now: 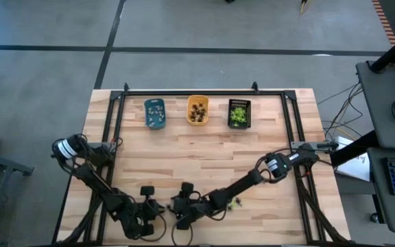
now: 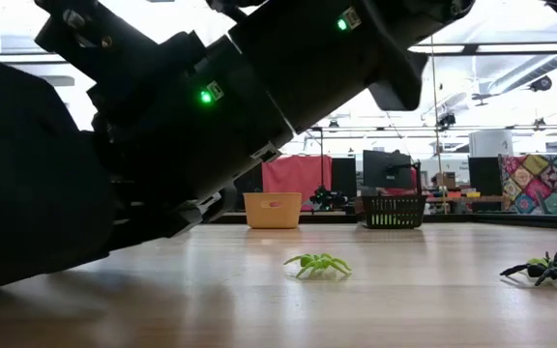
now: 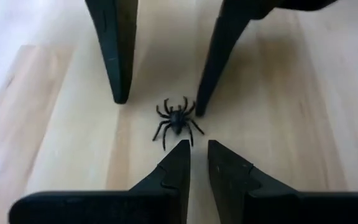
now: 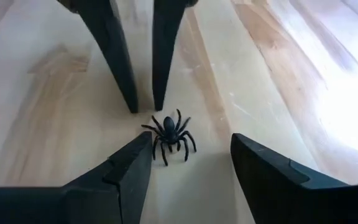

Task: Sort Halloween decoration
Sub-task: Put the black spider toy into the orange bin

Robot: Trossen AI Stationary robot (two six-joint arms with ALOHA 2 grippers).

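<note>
A black spider (image 3: 177, 121) lies flat on its legs on the wooden table near the front edge, between my two grippers, which face each other. My right gripper (image 4: 191, 149) is open; its fingers stand on either side of the spider (image 4: 169, 134), which lies close to one of them. My left gripper (image 3: 197, 152) points at the spider from the opposite side. It is shut to a narrow slit, with nothing between its tips. A green spider (image 2: 319, 263) and another black one (image 2: 549, 269) lie on the table further right. My right gripper comes in slanting down from the table's right, its open fingers astride the black spider. One fingertip (image 3: 199, 111) stands right at the spider's legs; I cannot tell whether it touches. The spider rests on the table.
Three small trays stand in a row at the far side: blue (image 1: 155, 113), orange (image 1: 197, 110) and black (image 1: 238, 113), each with small figures inside. A black metal frame (image 1: 204, 91) borders the table. Both arms crowd the near middle.
</note>
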